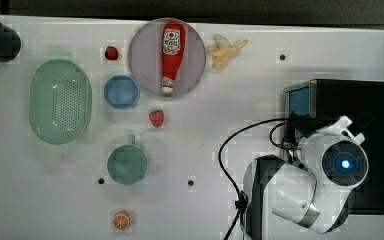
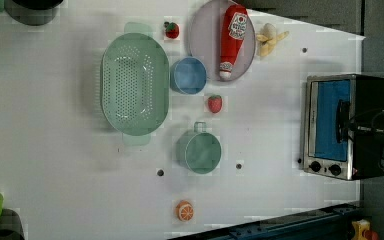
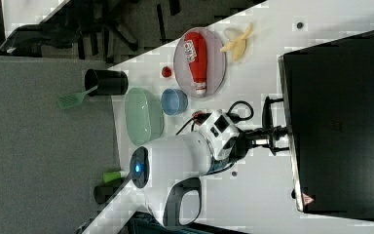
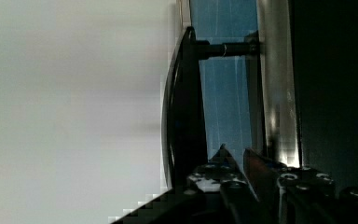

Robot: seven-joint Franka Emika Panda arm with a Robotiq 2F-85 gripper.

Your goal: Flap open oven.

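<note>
- So far, we are seeing the toaster oven (image 2: 340, 125) sitting at the left view's right edge of the white table (image 2: 55, 150), well apart from the green colander (image 2: 135, 82), the blue bowl (image 2: 188, 75) and the ketchup bottle (image 2: 232, 40) lying on its plate (image 2: 202, 40).
- We are finding the blue-tinted glass door (image 2: 332, 120) lying flush in the silver frame, so we are judging the door as still shut and the flap-open itself as not yet done.
- We are watching the arm reaching across the oven's front, with the gripper (image 4: 233, 163) sitting at the dark bar handle (image 4: 182, 102).
- We are reading the fingers (image 4: 256, 163) as drawn narrow, one tip poking behind the bar; whether they are truly clamping the handle we are not managing to tell.
- We are judging the approach as complete: what is remaining is securing the hold and pulling the handle outward and down so the door is swinging open.
</note>
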